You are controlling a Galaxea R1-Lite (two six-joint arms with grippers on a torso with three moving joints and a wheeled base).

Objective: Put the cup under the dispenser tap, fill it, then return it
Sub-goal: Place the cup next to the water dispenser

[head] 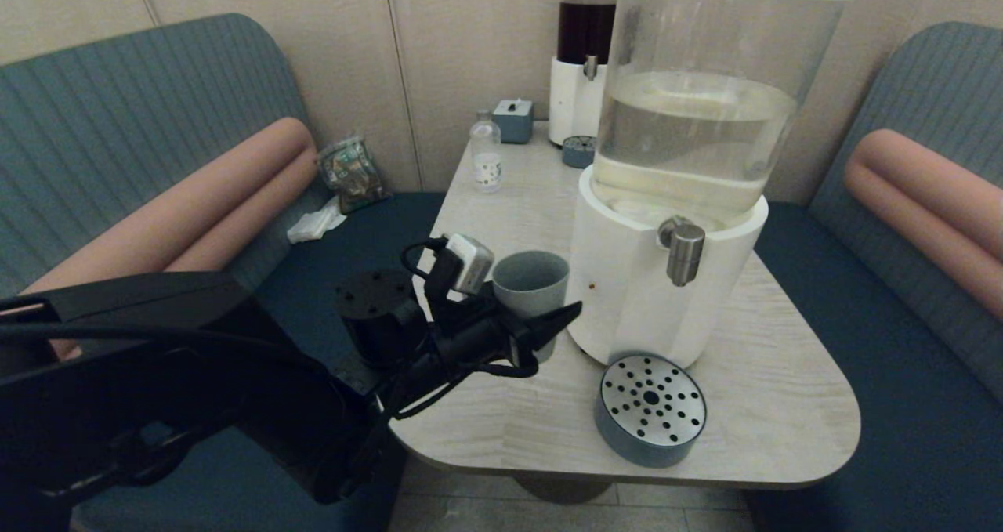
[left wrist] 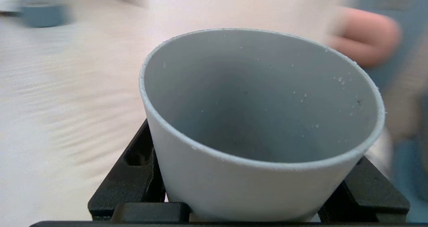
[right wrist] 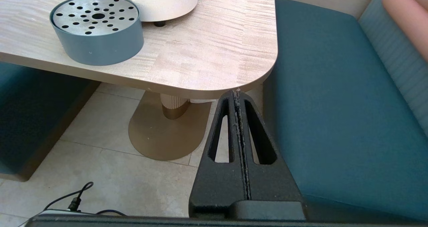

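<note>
The grey-green cup (head: 530, 280) stands upright to the left of the big dispenser's white base (head: 627, 281), between the fingers of my left gripper (head: 542, 322), which is shut on its lower wall. In the left wrist view the cup (left wrist: 260, 120) looks empty apart from small droplets on its inner wall, with black fingers (left wrist: 133, 166) on both sides. The brushed-steel tap (head: 685, 255) points down over the round perforated drip tray (head: 650, 409), to the right of the cup. My right gripper (right wrist: 236, 92) is shut and empty, low beside the table's near right corner.
The clear-liquid tank (head: 697, 109) towers over the table (head: 783, 407). At the back stand a dark-liquid dispenser (head: 584, 54), a small clear bottle (head: 486, 152), a small grey box (head: 513, 119) and a second drip tray (head: 578, 151). Teal benches flank both sides.
</note>
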